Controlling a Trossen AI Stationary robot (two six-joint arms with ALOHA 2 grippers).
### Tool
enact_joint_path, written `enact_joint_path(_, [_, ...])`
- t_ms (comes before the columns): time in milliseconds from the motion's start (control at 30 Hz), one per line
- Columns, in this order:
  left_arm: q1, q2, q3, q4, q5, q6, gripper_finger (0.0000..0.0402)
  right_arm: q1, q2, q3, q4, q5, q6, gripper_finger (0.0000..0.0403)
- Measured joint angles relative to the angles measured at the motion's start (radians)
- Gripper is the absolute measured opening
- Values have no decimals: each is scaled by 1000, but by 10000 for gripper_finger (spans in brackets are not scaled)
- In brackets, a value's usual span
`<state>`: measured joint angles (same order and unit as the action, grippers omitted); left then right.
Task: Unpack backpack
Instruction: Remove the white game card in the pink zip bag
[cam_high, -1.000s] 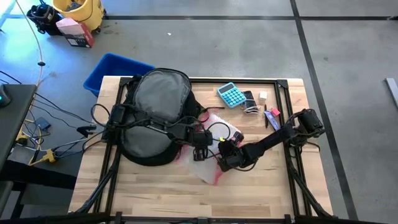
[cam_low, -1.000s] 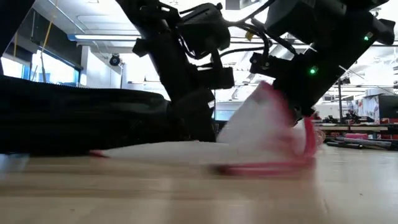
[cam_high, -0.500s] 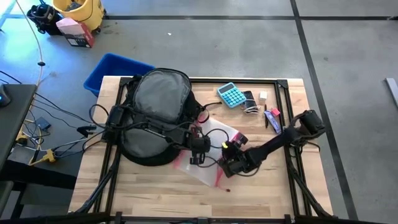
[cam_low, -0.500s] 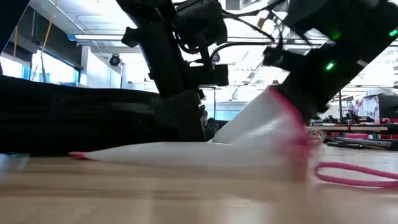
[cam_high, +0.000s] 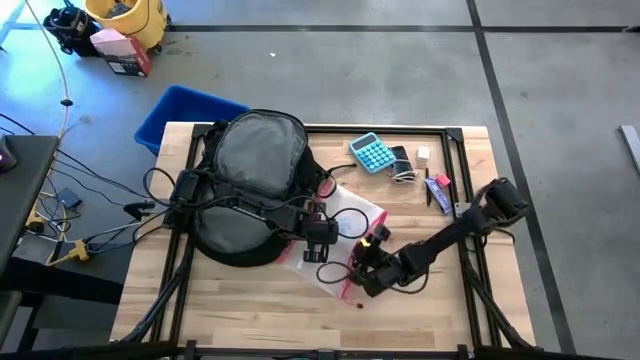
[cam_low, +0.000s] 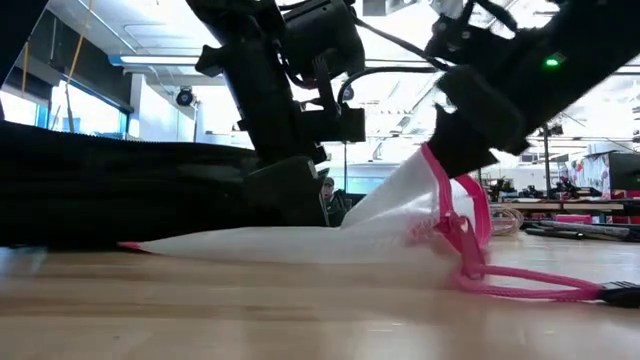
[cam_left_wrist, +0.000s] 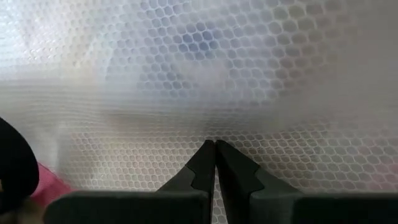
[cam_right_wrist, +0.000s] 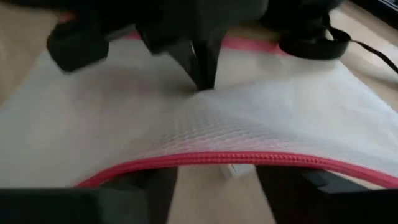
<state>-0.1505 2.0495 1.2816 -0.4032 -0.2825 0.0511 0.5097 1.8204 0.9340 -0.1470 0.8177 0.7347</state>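
The black backpack (cam_high: 255, 170) lies on the table's left half with its grey padded back panel up. Just right of it lies the clear pink-edged zip pouch (cam_high: 352, 212). My left gripper (cam_high: 320, 250) stands on the pouch's middle, shut. My right gripper (cam_high: 362, 280) is at the pouch's near end; its open fingers reach in below the pink zip edge (cam_right_wrist: 249, 159) and their tips are hidden by the pouch. That end stands raised (cam_low: 430, 165). A pink cord (cam_low: 530, 285) trails from it along the table. My left gripper presses its shut fingertips (cam_left_wrist: 215, 149) on the pouch's honeycomb wall from above, pointing down; the pouch lies flat on the table there. My right gripper has both fingers (cam_right_wrist: 155, 186) under the pink zip edge, which lies across them, lifted off the table. Whether they are inside the pouch or beneath it is hidden.
A teal calculator (cam_high: 372, 152), a small dark item, a white cube (cam_high: 423, 155), a coiled cable and pens (cam_high: 436, 188) lie at the far right of the table. A blue bin (cam_high: 185, 108) sits on the floor off the far left corner. Bare wood shows along the near edge.
My right gripper has moved toward the table's near edge, drawing the pouch's raised pink-edged end along with it. The pink cord has come out to lie on the table beside the pouch. My left gripper has stayed on the pouch's middle.
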Motion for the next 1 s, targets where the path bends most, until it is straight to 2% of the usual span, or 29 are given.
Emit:
enact_joint_path(167, [1, 1, -1, 36, 43, 10, 0, -76, 0, 1, 113, -74, -62, 295])
enact_joint_path(300, [-1, 1, -1, 53, 74, 31, 0, -124, 0, 1, 98, -182, -8, 318])
enact_joint_path(400, [-1, 2, 0, 57, 81, 32, 0, -134, 0, 1, 82, -266, 0, 320])
enact_joint_path(600, [-1, 2, 0, 48, 82, 31, 0, -118, 0, 1, -108, -275, 130, 318])
enact_joint_path(833, [-2, 2, 1, 29, 82, 30, 0, -102, 1, 1, -407, -217, 375, 293])
enact_joint_path(933, [-2, 2, 1, 28, 81, 29, 0, -84, 1, 0, -475, -183, 447, 279])
enact_joint_path(1000, [-2, 2, 1, 26, 81, 30, 0, -67, 1, 0, -458, -156, 444, 271])
